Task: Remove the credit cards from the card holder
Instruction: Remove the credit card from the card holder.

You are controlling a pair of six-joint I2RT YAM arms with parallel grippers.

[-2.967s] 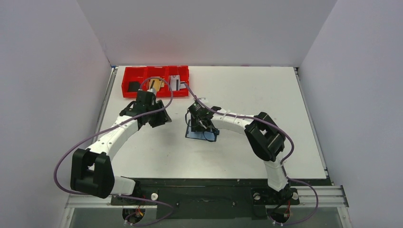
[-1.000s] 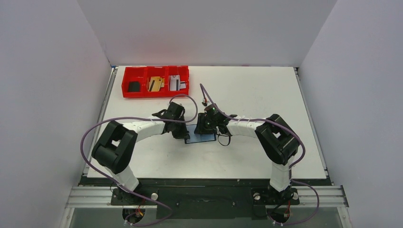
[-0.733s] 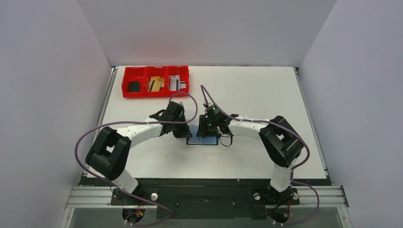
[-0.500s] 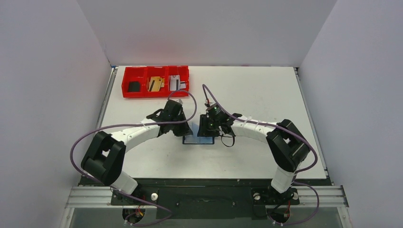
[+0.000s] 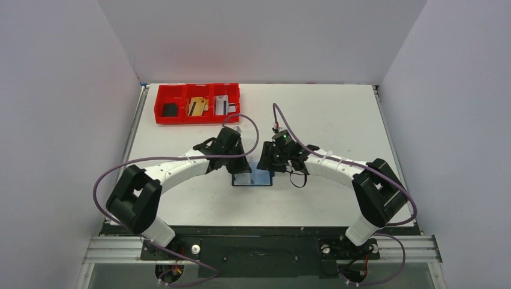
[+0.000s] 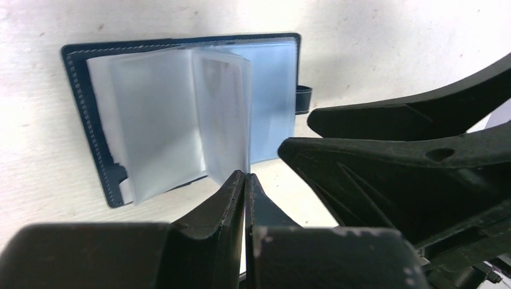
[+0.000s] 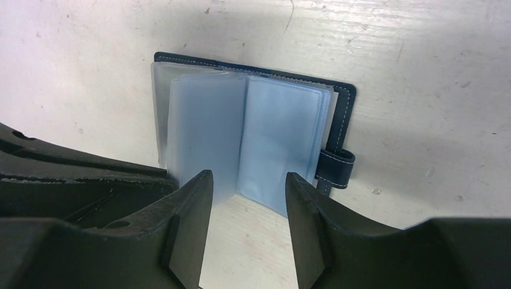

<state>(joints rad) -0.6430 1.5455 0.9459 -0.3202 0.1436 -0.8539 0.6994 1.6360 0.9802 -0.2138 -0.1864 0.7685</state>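
Observation:
The card holder [image 5: 253,179], a navy wallet, lies open on the table between both grippers, its pale see-through sleeves [image 6: 175,120] fanned up. Its strap tab [image 7: 335,168] sticks out at one side. My left gripper [image 6: 245,176] is shut with the near edge of a raised sleeve between its tips. My right gripper [image 7: 248,180] is open, its fingers straddling the sleeves' near edge from the other side. The credit cards lie in the red tray [image 5: 158,114]: a black one [image 5: 170,109], a gold one [image 5: 196,106], a silvery one [image 5: 224,105].
The red tray stands at the table's back left. Purple cables loop over both arms. The right gripper's fingers [image 6: 410,156] fill the right side of the left wrist view, close to the left gripper. Grey walls enclose the table.
Both grippers have shifted a little to the right around the card holder. The right gripper's jaws have opened wider, and the sleeves now stand fanned up. The left gripper has closed.

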